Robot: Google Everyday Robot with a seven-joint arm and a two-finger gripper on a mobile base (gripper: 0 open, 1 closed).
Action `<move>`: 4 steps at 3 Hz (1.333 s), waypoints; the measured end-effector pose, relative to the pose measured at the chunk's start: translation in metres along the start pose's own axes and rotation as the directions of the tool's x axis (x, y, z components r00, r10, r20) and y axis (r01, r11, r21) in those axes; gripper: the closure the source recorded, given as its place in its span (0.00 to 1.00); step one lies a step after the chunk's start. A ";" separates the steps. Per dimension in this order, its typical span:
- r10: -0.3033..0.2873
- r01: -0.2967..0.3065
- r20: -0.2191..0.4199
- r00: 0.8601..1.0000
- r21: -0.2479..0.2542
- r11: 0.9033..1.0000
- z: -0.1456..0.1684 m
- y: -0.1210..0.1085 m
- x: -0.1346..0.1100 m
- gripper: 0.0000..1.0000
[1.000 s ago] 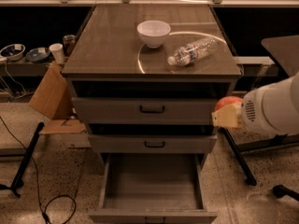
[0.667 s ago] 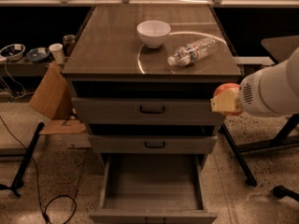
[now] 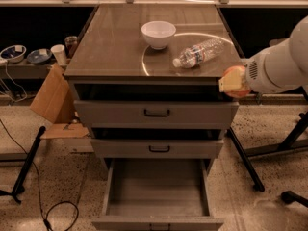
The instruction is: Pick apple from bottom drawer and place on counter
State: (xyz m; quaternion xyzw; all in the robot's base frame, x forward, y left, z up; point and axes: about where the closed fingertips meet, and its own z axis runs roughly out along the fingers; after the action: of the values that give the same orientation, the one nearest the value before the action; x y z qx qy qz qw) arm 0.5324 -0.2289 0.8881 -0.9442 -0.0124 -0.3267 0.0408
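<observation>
The apple (image 3: 236, 76) is small, round and orange-red. My gripper (image 3: 230, 83) is shut on it at the right front corner of the counter (image 3: 110, 47), about level with the counter's edge. The white arm (image 3: 279, 66) comes in from the right. The bottom drawer (image 3: 156, 191) is pulled fully open below, and its plain grey inside holds nothing.
A white bowl (image 3: 158, 33) and a plastic bottle (image 3: 198, 53) lying on its side rest on the counter, the bottle close to the gripper. Two upper drawers (image 3: 156, 113) are slightly open. A cardboard box (image 3: 50, 100) stands at the left, black stand legs (image 3: 245, 160) at the right.
My gripper has lifted the apple from beside the top drawer's front up to the counter's right front corner.
</observation>
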 end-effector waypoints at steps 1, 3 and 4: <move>0.035 -0.035 -0.015 0.999 0.016 0.999 0.014 0.005 0.024 1.00; 0.075 -0.074 -0.039 0.996 0.028 0.997 0.031 -0.005 0.068 1.00; 0.091 -0.090 -0.037 0.995 0.025 0.996 0.041 -0.012 0.088 1.00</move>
State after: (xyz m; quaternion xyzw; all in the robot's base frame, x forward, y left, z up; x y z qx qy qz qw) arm 0.6260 -0.2142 0.9110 -0.9368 0.0273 -0.3425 0.0667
